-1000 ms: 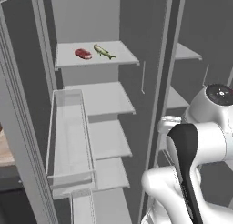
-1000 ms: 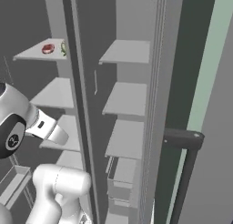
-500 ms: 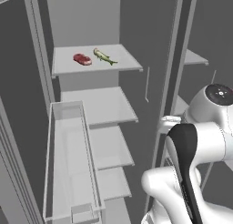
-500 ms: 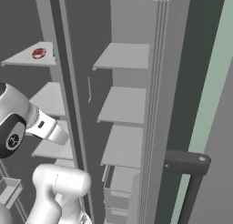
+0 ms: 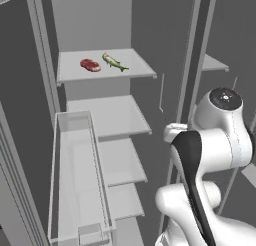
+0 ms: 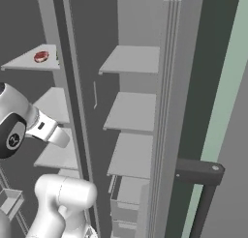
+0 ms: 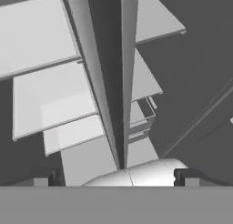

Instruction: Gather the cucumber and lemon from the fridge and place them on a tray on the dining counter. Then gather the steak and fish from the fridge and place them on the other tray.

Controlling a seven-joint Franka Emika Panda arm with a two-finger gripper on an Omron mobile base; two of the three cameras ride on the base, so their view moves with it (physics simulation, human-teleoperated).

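Facing the open fridge, the arm is shown folded low, with the pincer pointed down along the divider between the two compartments; its tips stand fully apart and nothing is held between them. The steak and the fish are seen lying side by side, near but not touching, on the top shelf of the left compartment, the steak to the left. In the right base view the steak is seen on the same shelf. The lower shelves are seen bare, and a clear door bin hangs at lower left. Cucumber and lemon cannot be made out.

The steak is judged to be a flat, soft, fairly light slab, likely slippery; a hold across its narrow width, taken from above, would be suitable. The fish is judged slender, limp and slick; it would best be taken at mid-body, across its thickness, so that neither end droops or slides out.

No brand, label or legible writing is visible on any surface except for a round logo on the arm.
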